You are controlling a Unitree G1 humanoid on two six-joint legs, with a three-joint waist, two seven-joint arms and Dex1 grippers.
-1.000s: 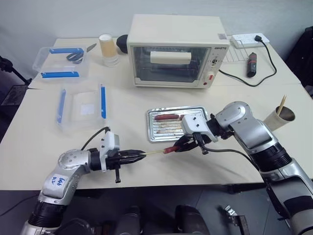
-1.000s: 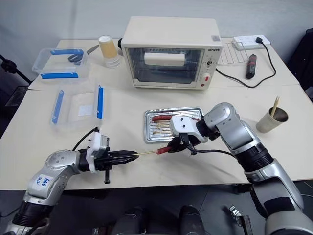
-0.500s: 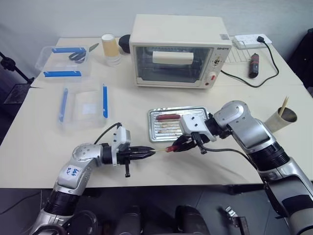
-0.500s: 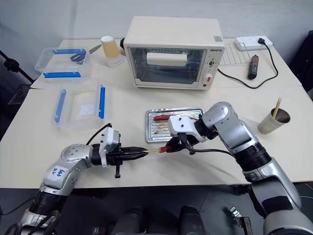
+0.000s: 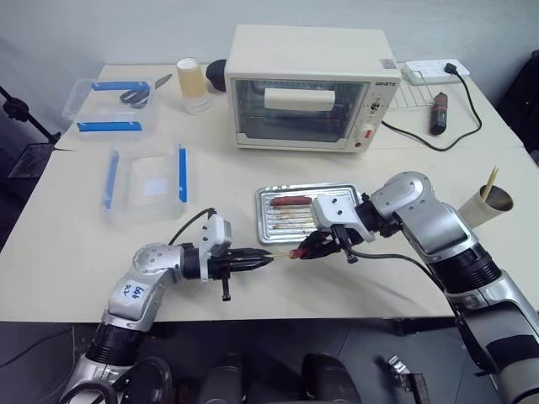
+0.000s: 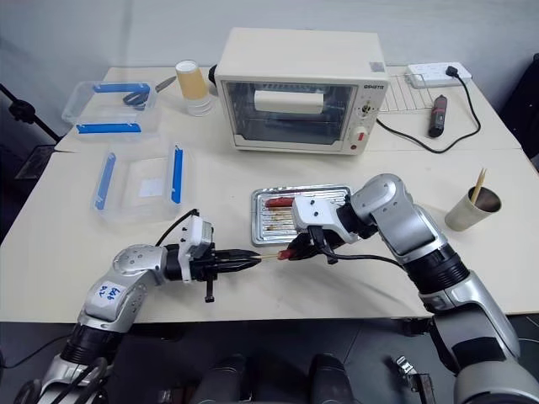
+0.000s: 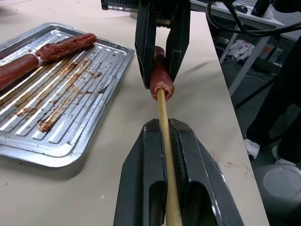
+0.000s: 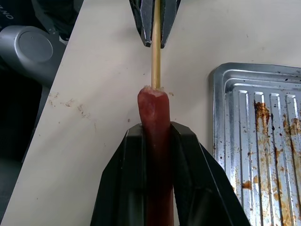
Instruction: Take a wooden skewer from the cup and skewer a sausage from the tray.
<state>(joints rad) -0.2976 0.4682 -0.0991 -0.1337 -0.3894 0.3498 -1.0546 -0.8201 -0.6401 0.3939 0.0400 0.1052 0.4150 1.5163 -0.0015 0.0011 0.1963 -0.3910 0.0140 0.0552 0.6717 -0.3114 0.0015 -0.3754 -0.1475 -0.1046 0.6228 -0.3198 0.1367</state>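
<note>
The left gripper [image 7: 165, 141] is clamped on one wooden skewer [image 7: 164, 117] whose tip enters the one sausage [image 8: 154, 117] pinched by the right gripper [image 8: 157, 141] beside the tray [image 5: 265, 229], where two sausages lie

The two head views look forward and down from above the near edge of the desk [image 5: 67, 244], taking in its whole top as far as the toaster oven [image 5: 307, 88], and they share nearly the same scene, a little offset sideways. The left wrist view sits close behind the left tool [image 7: 171, 136], facing along the wooden skewer [image 7: 164, 122] toward the tray [image 7: 70, 141]. The right wrist view looks the opposite way along the right tool [image 8: 157, 136], so both share the sausage [image 8: 154, 117].
</note>
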